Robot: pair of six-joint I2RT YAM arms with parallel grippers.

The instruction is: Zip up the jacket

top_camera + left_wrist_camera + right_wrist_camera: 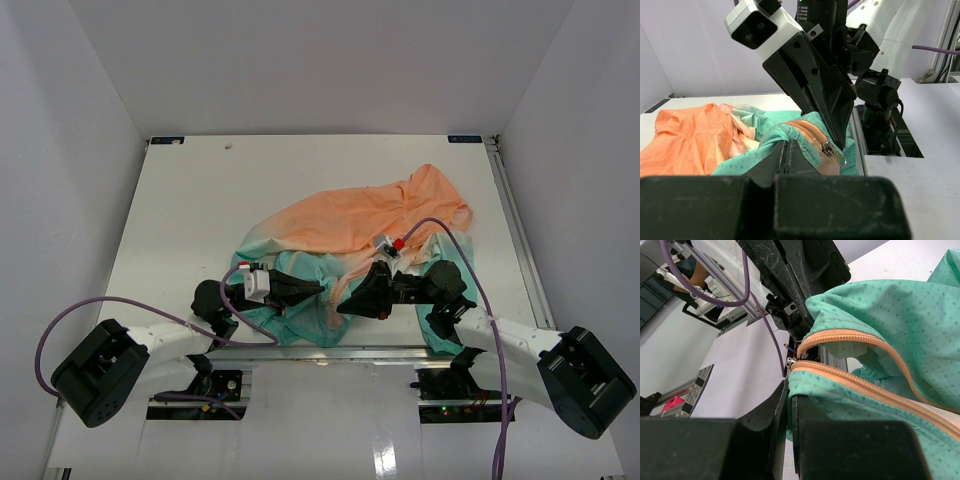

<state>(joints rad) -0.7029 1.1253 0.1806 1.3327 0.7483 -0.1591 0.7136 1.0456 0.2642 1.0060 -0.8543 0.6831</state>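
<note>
The jacket lies crumpled on the table, orange at the back and teal toward the near edge. My left gripper and right gripper meet tip to tip over the teal hem. In the left wrist view the left gripper is shut, pinching a teal fold beside the orange zipper. The metal zipper slider hangs just under the right gripper's black fingers. In the right wrist view the right gripper is shut on the teal edge below the orange zipper tape, which splits open into two strips.
The white table is walled in by white panels on three sides. A metal rail runs along its right edge. Purple cables loop from both arms near the front edge.
</note>
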